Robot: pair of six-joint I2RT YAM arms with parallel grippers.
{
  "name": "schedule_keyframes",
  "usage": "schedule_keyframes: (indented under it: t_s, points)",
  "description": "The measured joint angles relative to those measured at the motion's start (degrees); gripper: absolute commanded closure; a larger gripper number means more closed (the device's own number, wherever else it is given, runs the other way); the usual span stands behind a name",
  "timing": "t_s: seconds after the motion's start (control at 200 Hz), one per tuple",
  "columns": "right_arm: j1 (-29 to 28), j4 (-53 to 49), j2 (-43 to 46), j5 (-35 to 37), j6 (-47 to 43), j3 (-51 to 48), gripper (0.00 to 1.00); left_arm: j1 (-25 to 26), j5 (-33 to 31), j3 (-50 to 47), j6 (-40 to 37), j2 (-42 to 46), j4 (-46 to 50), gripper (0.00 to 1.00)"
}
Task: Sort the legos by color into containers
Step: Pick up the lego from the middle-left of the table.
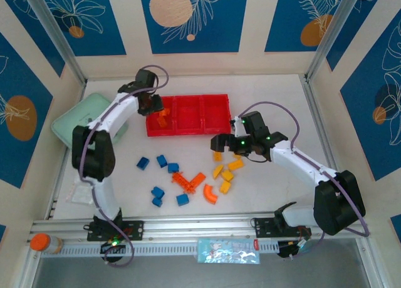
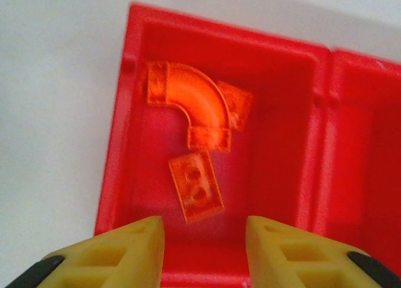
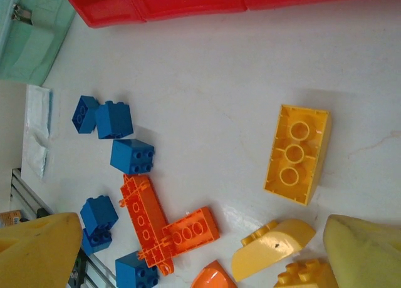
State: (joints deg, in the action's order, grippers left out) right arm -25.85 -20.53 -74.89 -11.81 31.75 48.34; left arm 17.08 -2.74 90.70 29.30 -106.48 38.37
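In the red tray's left compartment point(image 2: 117, 151), loose orange legos point(image 2: 195, 108)

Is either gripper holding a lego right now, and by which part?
Neither holds anything. The left gripper is open above the left compartment, where orange legos lie loose; the right gripper is open above yellow legos.

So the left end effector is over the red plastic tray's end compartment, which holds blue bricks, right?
Not blue: the left wrist view shows orange plastic bricks in that compartment of the red plastic tray. The left end effector is over it.
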Motion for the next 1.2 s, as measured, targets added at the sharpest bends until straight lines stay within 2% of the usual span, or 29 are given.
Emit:
schedule_keyframes:
  t_s: [0.09,0.245,0.44,0.685,0.855,1.2]
  points:
    - [-0.35,-1.42,0.11,0.0,-0.26,0.0,0.01,2.36,1.11,-5.38,-0.74,5.88,-0.61,0.59]
    - [-1.09,-3.34,1.79,0.0,-0.24,-1.27,0.01,10.73,1.27,-13.66,-1.64,14.43,-1.7,0.58]
    - [-1.22,-5.66,6.43,-0.24,-0.13,-5.22,0.01,20.35,2.32,-21.31,-2.43,19.67,-1.33,0.53]
    - [-1.38,-7.02,11.91,-1.16,1.36,-10.56,0.01,30.56,2.78,-23.85,-2.84,19.19,0.07,0.44]
    - [-1.27,-7.37,13.22,-1.77,2.19,-13.0,0.01,36.13,3.45,-23.85,-4.59,14.4,-0.11,0.39]
    - [2.16,-5.68,14.34,-4.52,3.5,-15.85,0.01,37.4,4.92,-23.45,-6.75,6.36,-1.49,0.32]
